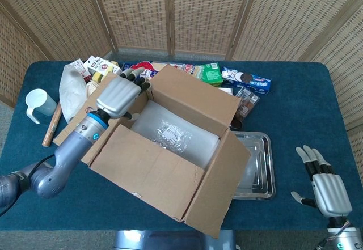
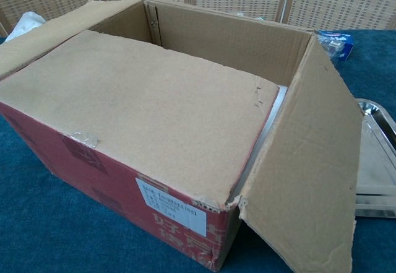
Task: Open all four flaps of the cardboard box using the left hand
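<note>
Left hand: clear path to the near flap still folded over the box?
Probably yes. The left hand hovers over the box's left rim, holding nothing, and the near flap lies just below it in the head view with nothing on top. In the chest view its free edge is exposed over the opening.

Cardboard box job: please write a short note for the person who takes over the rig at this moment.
Left hand: holds nothing, above the box's left edge, fingers bent over the far-left corner.
Right hand: open, idle at the near right of the table, away from the box.
Cardboard box: centre of the table, metal tray at its right.
Done: far flap, left flap and right flap are folded out.
Left: near flap lies flat over the opening; the left hand must lift it and fold it toward the robot.
</note>
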Robot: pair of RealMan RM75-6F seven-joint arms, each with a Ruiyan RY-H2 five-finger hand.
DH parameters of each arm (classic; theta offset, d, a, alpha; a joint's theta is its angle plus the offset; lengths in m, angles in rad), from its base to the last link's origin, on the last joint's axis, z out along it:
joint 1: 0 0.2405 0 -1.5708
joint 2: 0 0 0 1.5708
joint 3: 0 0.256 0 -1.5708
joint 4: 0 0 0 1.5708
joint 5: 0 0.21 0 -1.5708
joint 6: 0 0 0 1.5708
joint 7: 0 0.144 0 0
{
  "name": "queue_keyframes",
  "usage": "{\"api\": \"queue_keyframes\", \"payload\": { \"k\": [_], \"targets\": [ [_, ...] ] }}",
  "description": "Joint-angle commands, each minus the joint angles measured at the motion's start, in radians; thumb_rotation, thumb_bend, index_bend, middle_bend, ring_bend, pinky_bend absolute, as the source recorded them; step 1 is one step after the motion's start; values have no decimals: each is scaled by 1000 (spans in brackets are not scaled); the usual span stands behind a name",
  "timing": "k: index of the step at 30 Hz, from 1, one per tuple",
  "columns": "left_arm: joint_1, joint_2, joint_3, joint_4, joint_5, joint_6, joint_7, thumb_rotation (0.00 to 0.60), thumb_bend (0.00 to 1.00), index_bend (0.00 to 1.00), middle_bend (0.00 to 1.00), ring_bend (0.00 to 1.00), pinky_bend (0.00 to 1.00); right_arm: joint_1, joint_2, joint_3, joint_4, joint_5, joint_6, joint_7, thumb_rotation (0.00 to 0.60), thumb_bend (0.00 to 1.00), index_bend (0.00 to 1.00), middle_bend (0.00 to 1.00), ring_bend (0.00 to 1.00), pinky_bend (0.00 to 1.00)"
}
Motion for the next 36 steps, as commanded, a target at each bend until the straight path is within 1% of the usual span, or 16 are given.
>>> {"api": "queue_keyframes", "payload": {
  "k": [1, 5, 8, 10, 14, 16, 17, 19, 21, 22, 23, 24, 26, 31, 34, 36],
  "targets": [
    [16, 10, 20, -7, 0, -1, -26, 600, 50, 477, 398, 218, 269, 1, -2, -1, 0, 1, -2, -4, 600, 0, 0, 0, 0, 210],
    [34, -16, 40, 11, 30, 26, -58, 600, 34, 595, 511, 326, 344, 2, -5, -2, -1, 0, -5, -10, 600, 0, 0, 0, 0, 210],
    [47, -48, 49, 27, 60, 51, -87, 600, 20, 645, 580, 393, 424, 3, -6, -2, -1, 2, -6, -12, 600, 0, 0, 0, 0, 211],
    [51, -66, 51, 36, 72, 62, -103, 600, 14, 666, 619, 419, 455, 3, -6, -2, 0, 3, -6, -12, 600, 0, 0, 0, 0, 211],
    [54, -100, 54, 55, 83, 82, -116, 600, 1, 702, 738, 458, 492, 3, -6, -3, 0, 2, -7, -12, 600, 0, 0, 0, 0, 210],
    [54, -118, 56, 62, 80, 94, -114, 597, 0, 740, 756, 457, 499, 3, -6, -3, 1, 2, -7, -11, 600, 0, 0, 0, 0, 210],
    [52, -127, 54, 64, 71, 102, -107, 571, 0, 776, 762, 450, 500, 3, -6, -3, 0, 2, -6, -10, 600, 0, 0, 0, 0, 210],
    [48, -156, 46, 63, 42, 143, -76, 494, 0, 837, 738, 422, 491, 3, -4, -2, 0, 2, -4, -6, 600, 0, 0, 0, 0, 210],
    [46, -175, 40, 56, 28, 178, -53, 331, 0, 885, 676, 366, 431, 3, -3, -2, 0, 2, -4, -4, 600, 0, 0, 0, 0, 210],
    [45, -181, 40, 53, 18, 193, -36, 264, 0, 891, 657, 347, 405, 3, -3, -2, 0, 3, -4, -4, 600, 0, 0, 0, 0, 210],
    [42, -187, 40, 49, 5, 205, -16, 152, 0, 896, 633, 322, 368, 3, -3, -2, 0, 2, -5, -4, 600, 0, 0, 0, 0, 210],
    [40, -190, 40, 45, -5, 211, -3, 68, 0, 897, 610, 302, 343, 4, -3, -3, 0, 2, -5, -4, 600, 0, 0, 0, 0, 211],
    [34, -199, 38, 37, -29, 231, 31, 3, 0, 897, 583, 279, 315, 4, -2, -3, 0, 0, -5, -3, 600, 0, 0, 0, 0, 211],
    [20, -207, 32, 7, -98, 237, 71, 0, 0, 884, 564, 274, 306, 2, 1, -4, -3, -4, 0, 2, 600, 0, 0, 0, 0, 210],
    [16, -221, 27, 11, -122, 234, 61, 0, 0, 878, 570, 299, 348, 2, 3, -5, -4, -8, 2, 5, 600, 0, 0, 0, 0, 211],
    [14, -229, 24, 12, -142, 224, 50, 0, 0, 878, 590, 333, 400, 2, 3, -5, -5, -10, 3, 5, 600, 0, 0, 0, 0, 211]
  ]
}}
